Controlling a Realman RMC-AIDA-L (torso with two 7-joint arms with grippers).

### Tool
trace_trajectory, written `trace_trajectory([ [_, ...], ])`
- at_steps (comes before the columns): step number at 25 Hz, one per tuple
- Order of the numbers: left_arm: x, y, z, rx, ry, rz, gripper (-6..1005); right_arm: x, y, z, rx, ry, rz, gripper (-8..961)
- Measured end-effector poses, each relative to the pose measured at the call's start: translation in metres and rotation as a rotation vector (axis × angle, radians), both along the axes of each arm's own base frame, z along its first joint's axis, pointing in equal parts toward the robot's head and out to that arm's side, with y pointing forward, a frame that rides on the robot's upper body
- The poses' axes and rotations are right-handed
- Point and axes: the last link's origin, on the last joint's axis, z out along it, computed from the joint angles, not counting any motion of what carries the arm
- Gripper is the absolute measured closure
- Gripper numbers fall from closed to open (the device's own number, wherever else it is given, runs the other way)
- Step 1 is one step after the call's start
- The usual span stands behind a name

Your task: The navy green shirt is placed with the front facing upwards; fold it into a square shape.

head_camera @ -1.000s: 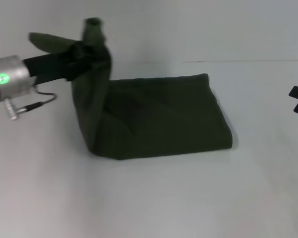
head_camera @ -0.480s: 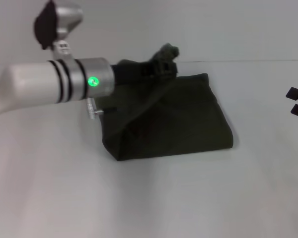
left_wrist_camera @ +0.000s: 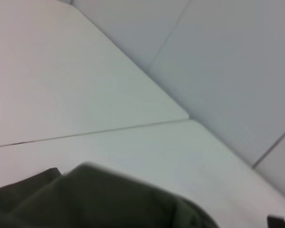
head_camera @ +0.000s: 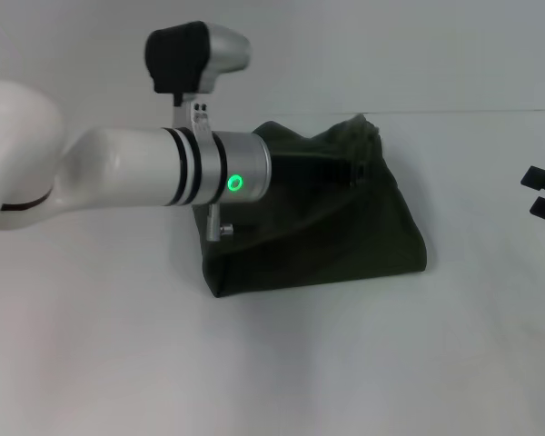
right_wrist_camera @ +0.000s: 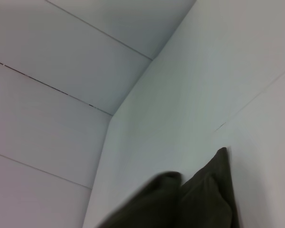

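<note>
No legible text, label, brand, number or sign appeared in any view. The navy green shirt lay folded with only plain dark fabric showing, no lettering or neck label exposed. The left arm's wrist carried a lit green indicator, without characters.
</note>
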Motion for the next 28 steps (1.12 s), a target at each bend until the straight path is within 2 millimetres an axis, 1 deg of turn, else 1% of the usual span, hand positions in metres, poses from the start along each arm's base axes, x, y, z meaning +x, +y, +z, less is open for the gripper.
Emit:
trace_trajectory([
  [3,0.002,0.000,-0.010,0.016,0.061,-0.034,987,0.000,0.000,0.001,0.002,-0.002,-0.001,160],
  [5,0.010,-0.002,-0.018,0.013,0.090,-0.069,907,0.001,0.001,0.001,0.003,-0.004,-0.004,160],
  [6,0.010,-0.002,-0.018,0.013,0.090,-0.069,868,0.001,0.001,0.001,0.003,-0.004,-0.006,160],
  [8,0.019,-0.006,-0.021,-0.002,0.098,-0.114,788,0.002,0.001,0.001,0.005,-0.004,-0.014,160],
  [9,0.024,-0.007,-0.020,-0.007,0.091,-0.133,767,0.002,0.001,0.001,0.005,-0.004,-0.014,160],
  [11,0.031,-0.009,-0.007,0.003,0.036,-0.152,726,0.003,0.001,0.002,0.006,-0.005,-0.016,160],
  [13,0.026,-0.005,0.017,0.047,-0.051,-0.103,685,0.004,0.001,0.002,0.001,-0.013,-0.018,159],
  [16,0.002,0.001,0.048,0.073,-0.185,0.048,624,0.004,0.002,0.000,-0.026,-0.041,-0.015,159],
  [17,-0.010,0.002,0.059,0.063,-0.239,0.122,603,0.004,0.003,0.000,-0.033,-0.052,-0.010,159],
  [19,-0.031,0.000,0.074,0.031,-0.311,0.225,562,0.002,0.005,-0.001,-0.055,-0.083,0.003,159],
  [21,-0.051,-0.005,0.088,-0.006,-0.362,0.295,398,-0.004,0.015,0.000,-0.088,-0.148,0.044,160],
  [22,-0.062,-0.010,0.093,-0.031,-0.386,0.324,316,-0.004,0.015,0.000,-0.088,-0.148,0.044,160],
  [27,-0.101,-0.037,0.114,-0.080,-0.433,0.389,123,-0.027,0.040,0.009,-0.134,-0.297,0.151,160],
  [28,-0.109,-0.043,0.118,-0.085,-0.433,0.397,114,-0.035,0.047,0.010,-0.141,-0.329,0.180,161],
])
